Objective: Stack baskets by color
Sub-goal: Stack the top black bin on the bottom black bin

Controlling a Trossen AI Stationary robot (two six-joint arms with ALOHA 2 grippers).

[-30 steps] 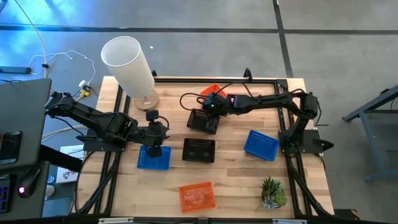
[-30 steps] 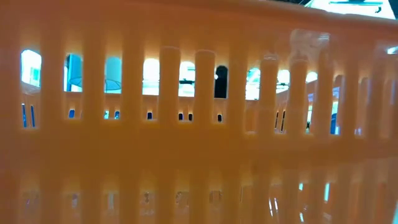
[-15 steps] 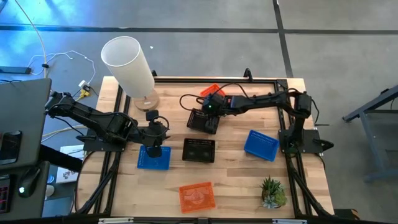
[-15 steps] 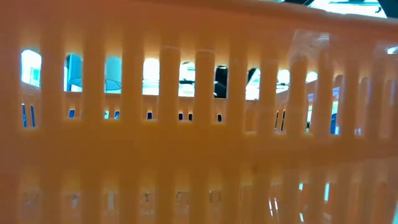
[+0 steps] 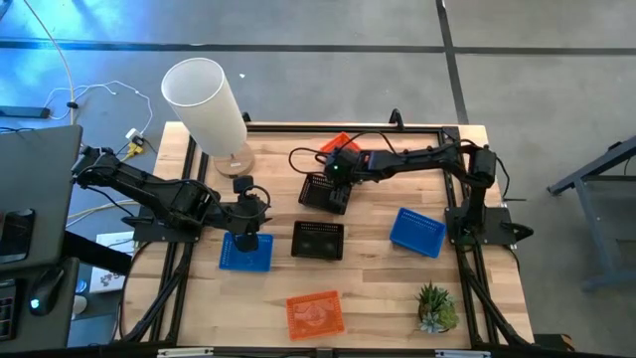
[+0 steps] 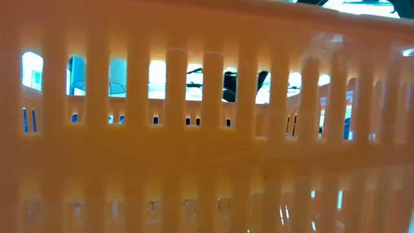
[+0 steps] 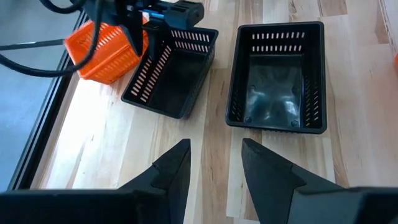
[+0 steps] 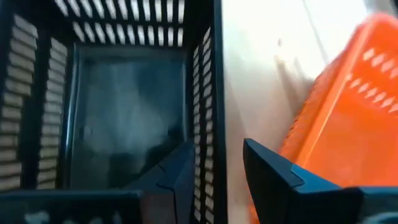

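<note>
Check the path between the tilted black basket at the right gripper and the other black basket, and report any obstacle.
Nothing visible blocks it. The tilted black basket at the right gripper and the second black basket have only bare table between them. The left gripper hovers aside, over a blue basket.

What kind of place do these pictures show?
Probably a robotics lab or workshop: a wooden table in a black frame on a concrete floor, two mounted arms, loose cables, and a computer desk beside it.
</note>
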